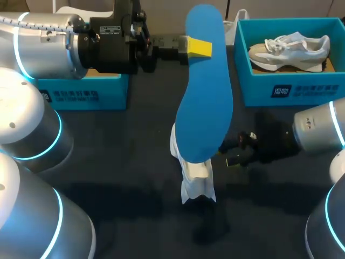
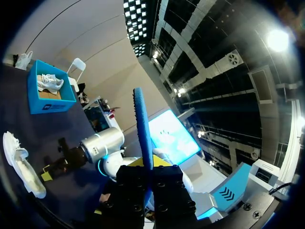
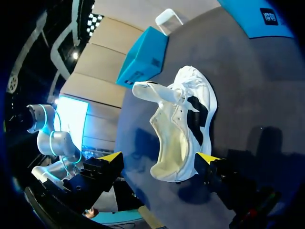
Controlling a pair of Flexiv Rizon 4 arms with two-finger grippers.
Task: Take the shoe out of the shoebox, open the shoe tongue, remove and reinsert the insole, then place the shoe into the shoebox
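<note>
My left gripper (image 1: 198,47) is shut on the top end of a blue insole (image 1: 205,91), which hangs upright high over the table's middle. In the left wrist view the insole (image 2: 142,126) stands edge-on between the fingers of that gripper (image 2: 147,164). Below it, a white shoe (image 1: 192,175) lies on the dark table. My right gripper (image 1: 229,156) is open just to the right of the shoe. Its wrist view shows the heel end of the shoe (image 3: 183,129), mouth open, lying between the wide-spread yellow tips of the right gripper (image 3: 159,160). The blue shoebox (image 1: 253,86) stands at the back right.
A second pale shoe (image 1: 291,48) lies inside the shoebox. Another blue box (image 1: 81,96) sits at the back left under my left arm. Both arms' grey links fill the near left and right corners.
</note>
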